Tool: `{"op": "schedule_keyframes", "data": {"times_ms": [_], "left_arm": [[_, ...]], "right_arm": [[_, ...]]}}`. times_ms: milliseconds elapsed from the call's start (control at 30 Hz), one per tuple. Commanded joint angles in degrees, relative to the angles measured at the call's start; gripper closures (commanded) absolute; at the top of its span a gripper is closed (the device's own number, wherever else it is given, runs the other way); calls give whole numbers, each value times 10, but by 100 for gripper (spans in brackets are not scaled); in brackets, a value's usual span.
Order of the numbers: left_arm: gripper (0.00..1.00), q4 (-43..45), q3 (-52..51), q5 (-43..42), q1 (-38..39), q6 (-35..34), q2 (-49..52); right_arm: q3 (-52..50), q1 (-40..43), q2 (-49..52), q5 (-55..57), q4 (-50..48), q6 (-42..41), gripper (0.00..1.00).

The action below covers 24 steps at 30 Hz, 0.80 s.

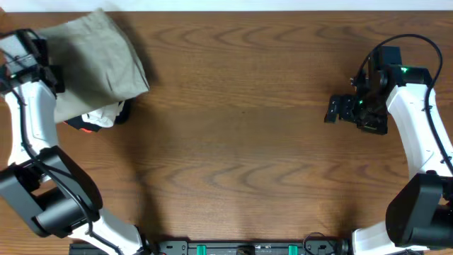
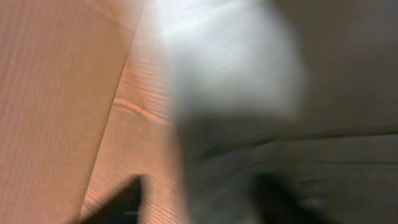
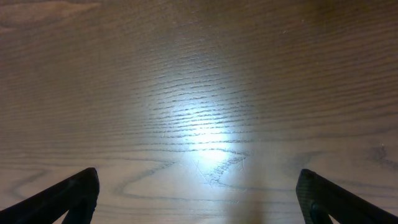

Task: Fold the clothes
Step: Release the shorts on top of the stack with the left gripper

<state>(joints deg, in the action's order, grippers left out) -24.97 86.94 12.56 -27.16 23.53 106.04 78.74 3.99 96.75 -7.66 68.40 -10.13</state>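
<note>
Khaki trousers bundled at the table's far left corner, both grippers open.

The wooden table (image 1: 241, 142) carries the trousers (image 1: 99, 60) as a folded, rumpled heap in its far left corner, reaching almost to the far edge. A white garment (image 1: 102, 117) and a black and red one (image 1: 79, 126) peek out from under the heap's near side. The left gripper (image 2: 202, 193) hangs at the left edge over the border of the trousers, with its jaws well apart. Its view is too blurred to show whether the fingers (image 2: 127, 196) touch cloth. The right gripper (image 3: 198, 177) is near the right edge, spread wide over bare wood and holding nothing.
</note>
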Motion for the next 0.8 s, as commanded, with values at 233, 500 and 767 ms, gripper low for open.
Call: {"op": "schedule_keyframes", "data": {"times_ms": [233, 500, 767], "left_arm": [[1, 44, 30, -22, -11, -202, -93], [41, -22, 30, -250, -12, -356, -162], [87, -158, 30, -291, -2, -403, -169]], "right_arm": [[0, 1, 1, 4, 1, -5, 1], [0, 1, 1, 4, 1, -5, 1], [0, 1, 1, 4, 1, -5, 1]]}}
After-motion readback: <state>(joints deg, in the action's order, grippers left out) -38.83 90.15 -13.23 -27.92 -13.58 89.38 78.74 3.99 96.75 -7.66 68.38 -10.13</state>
